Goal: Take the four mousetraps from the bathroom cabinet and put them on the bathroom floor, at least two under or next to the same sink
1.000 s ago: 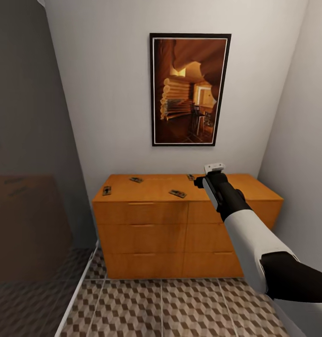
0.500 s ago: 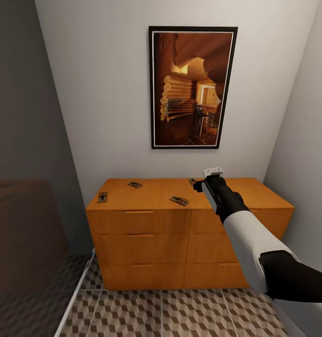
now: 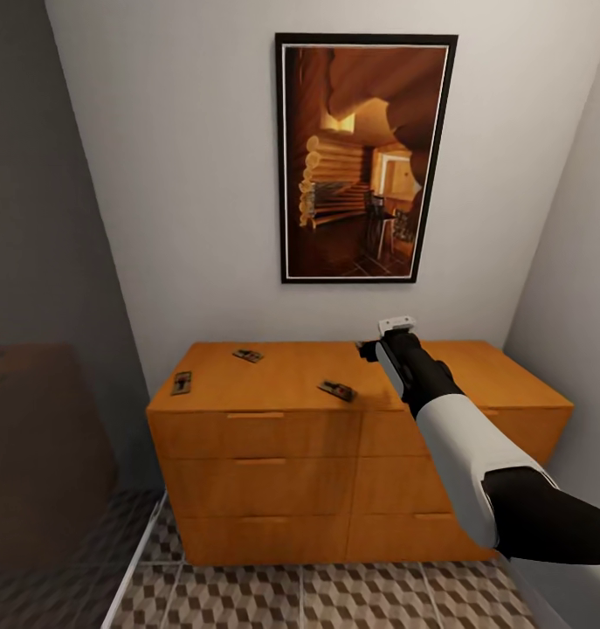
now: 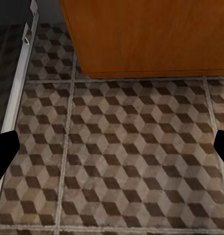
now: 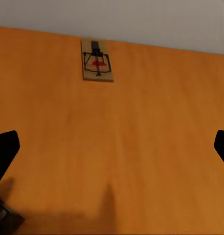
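The orange-brown cabinet stands against the back wall. Four mousetraps lie on its top: one at the left edge, one towards the back, one near the middle front, one at the back near my right gripper. My right gripper hovers over the top's back middle, open and empty. In the right wrist view a mousetrap with a red mark lies near the wall, ahead of the right gripper and apart from its spread fingertips. My left gripper hangs open over the cube-patterned bathroom floor, in front of the cabinet's base.
A framed picture hangs above the cabinet. A dark glass panel with a metal floor rail closes the left side. A white wall stands close on the right. Tiled floor lies before the cabinet.
The whole view has moved closer to the cabinet, which looks larger and lower. My right gripper stays over the cabinet top, and the trap beside it has slipped behind it in the head view.
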Robot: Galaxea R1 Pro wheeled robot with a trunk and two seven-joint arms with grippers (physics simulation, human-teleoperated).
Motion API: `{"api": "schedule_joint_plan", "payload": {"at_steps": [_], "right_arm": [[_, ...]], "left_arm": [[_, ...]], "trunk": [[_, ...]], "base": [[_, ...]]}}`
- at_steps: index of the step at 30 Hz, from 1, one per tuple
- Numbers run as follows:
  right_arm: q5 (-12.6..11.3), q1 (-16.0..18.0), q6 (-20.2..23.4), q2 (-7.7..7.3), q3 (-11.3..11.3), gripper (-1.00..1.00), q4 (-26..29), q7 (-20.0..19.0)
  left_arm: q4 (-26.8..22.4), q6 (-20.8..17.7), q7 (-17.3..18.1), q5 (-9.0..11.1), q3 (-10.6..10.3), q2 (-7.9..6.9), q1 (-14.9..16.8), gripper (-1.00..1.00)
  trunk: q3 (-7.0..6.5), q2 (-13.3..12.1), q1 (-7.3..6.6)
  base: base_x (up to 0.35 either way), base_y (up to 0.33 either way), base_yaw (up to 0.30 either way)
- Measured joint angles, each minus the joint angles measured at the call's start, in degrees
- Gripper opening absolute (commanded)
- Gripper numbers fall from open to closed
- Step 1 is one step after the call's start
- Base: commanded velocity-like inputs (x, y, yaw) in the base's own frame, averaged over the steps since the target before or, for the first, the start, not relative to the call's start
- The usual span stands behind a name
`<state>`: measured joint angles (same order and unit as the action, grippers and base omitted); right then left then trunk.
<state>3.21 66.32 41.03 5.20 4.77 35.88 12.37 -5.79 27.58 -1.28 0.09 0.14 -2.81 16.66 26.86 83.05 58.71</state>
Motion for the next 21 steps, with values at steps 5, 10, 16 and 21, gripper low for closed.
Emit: {"api": "schedule_joint_plan", "payload": {"at_steps": [5,10,16,21], "right_arm": [[0.0,0.0,0.0,0.00,0.0,1.00,0.0,0.0],[0.0,0.0,0.0,-0.04,0.0,1.00,-0.1,0.0],[0.0,0.0,-0.2,-0.11,-0.5,1.00,-0.1,-0.1],[-0.3,0.0,-1.4,-0.16,-2.4,1.00,-0.1,-1.0]], "left_arm": [[0.0,0.0,0.0,0.0,0.0,0.00,0.0,1.00],[0.0,0.0,0.0,0.0,0.0,0.00,0.0,1.00],[0.0,0.0,0.0,0.0,0.0,0.00,0.0,1.00],[0.0,0.0,0.0,0.0,0.0,0.00,0.0,1.00]], "trunk": [[0.00,0.0,0.00],[0.00,0.0,0.00],[0.00,0.0,0.01],[0.00,0.0,0.02]], "base": [[0.211,0.000,0.000],[0.194,0.000,0.000],[0.168,0.000,0.000],[0.074,0.000,0.000]]}}
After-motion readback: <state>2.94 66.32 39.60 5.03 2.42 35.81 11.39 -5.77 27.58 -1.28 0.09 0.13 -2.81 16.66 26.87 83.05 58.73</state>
